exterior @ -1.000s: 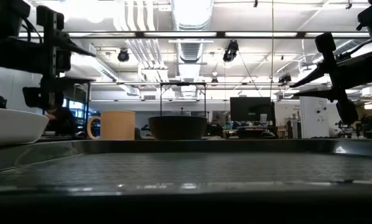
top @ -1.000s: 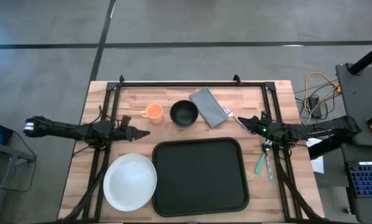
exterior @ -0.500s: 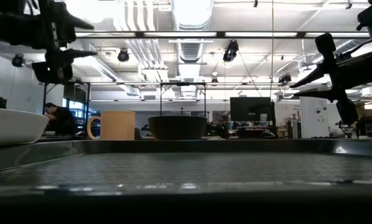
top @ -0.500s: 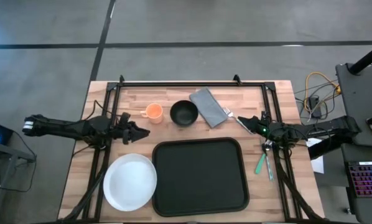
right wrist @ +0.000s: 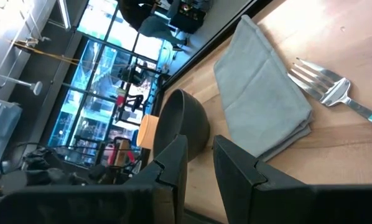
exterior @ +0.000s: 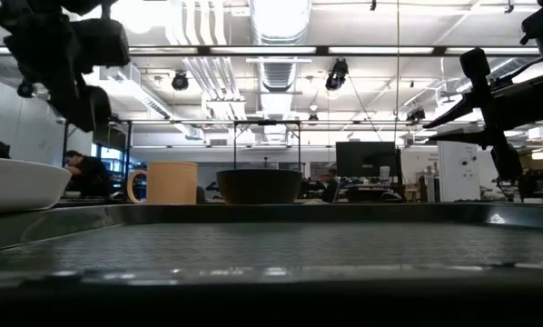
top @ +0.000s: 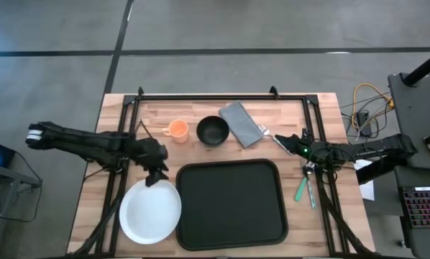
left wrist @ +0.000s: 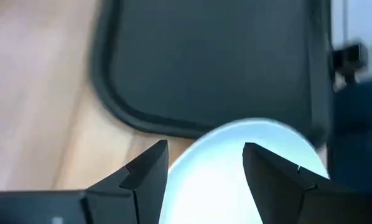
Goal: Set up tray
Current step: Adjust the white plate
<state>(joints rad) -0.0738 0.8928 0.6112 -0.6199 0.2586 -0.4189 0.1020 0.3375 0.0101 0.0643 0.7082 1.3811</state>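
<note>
The black tray [top: 229,205] lies flat on the near middle of the table and fills the low view [exterior: 271,245]. A white plate [top: 150,210] rests on the wood just left of it. My left gripper [top: 152,180] hangs open above the plate's far rim, pointing down, and touches nothing. In its wrist view the fingers [left wrist: 204,152] stand over the plate [left wrist: 236,180], with the tray's corner [left wrist: 211,62] beyond. My right gripper [top: 295,149] waits at the right edge, open by a narrow gap [right wrist: 199,142], beside a fork [top: 272,137].
At the far side stand an orange cup [top: 177,129], a dark bowl [top: 213,131] and a grey napkin [top: 241,124], with the fork's tines at the napkin's corner. Green-handled cutlery [top: 305,187] lies right of the tray. A black frame runs along the far and side edges.
My left gripper has moved toward the table's near edge, from beside the cup's side to over the plate's far rim. It has tipped from level to pointing down.
</note>
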